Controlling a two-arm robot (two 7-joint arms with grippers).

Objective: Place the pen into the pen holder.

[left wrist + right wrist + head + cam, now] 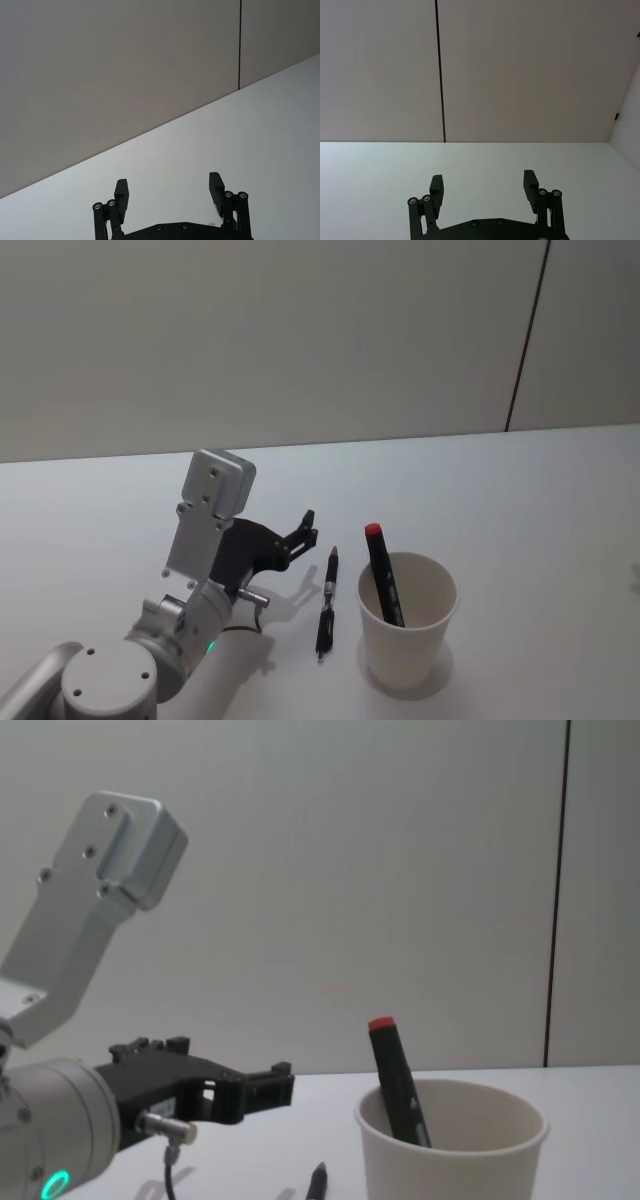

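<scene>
A slim black pen (327,602) lies on the white table just left of the pen holder (407,632), an off-white paper cup. A black marker with a red cap (382,572) leans inside the cup. In the chest view the cup (450,1145) stands low at the right, the marker (397,1080) sticks out of it, and the pen's tip (318,1182) shows beside it. My left gripper (308,525) hovers open to the left of the pen, a little above the table; its fingers (122,195) hold nothing. My right gripper (484,185) is open over bare table.
The white table (520,500) runs back to a plain grey wall with a dark vertical seam (527,335). Bare tabletop lies behind and to the right of the cup.
</scene>
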